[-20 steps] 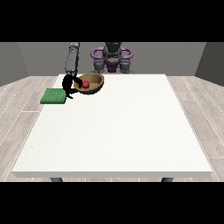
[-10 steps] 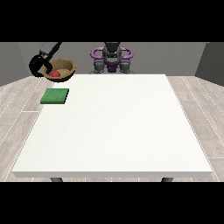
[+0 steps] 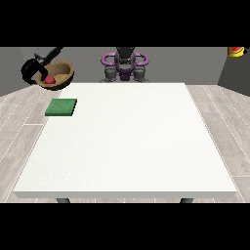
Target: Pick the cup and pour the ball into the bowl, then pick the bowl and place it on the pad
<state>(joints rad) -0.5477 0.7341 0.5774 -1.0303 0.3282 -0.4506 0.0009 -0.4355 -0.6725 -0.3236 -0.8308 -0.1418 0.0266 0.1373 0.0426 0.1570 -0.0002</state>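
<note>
The wooden bowl (image 3: 59, 73) hangs in the air beyond the table's far left corner, tilted, with the red ball (image 3: 50, 79) inside it. The black hand at the view's left (image 3: 31, 69) has its fingers curled round the bowl's left rim. The green pad (image 3: 61, 107) lies flat on the table near its left edge, below the bowl and closer to the camera. The cup shows only in part at the top right corner. The hand at the view's right is out of sight.
The robot's torso (image 3: 125, 63) stands behind the far edge of the white table (image 3: 132, 146). The red and yellow cup (image 3: 236, 51) sits at the top right corner, off the table.
The hand at the view's left has carried the bowl with the ball up and to the left, from just behind the pad to beyond the table's corner.
</note>
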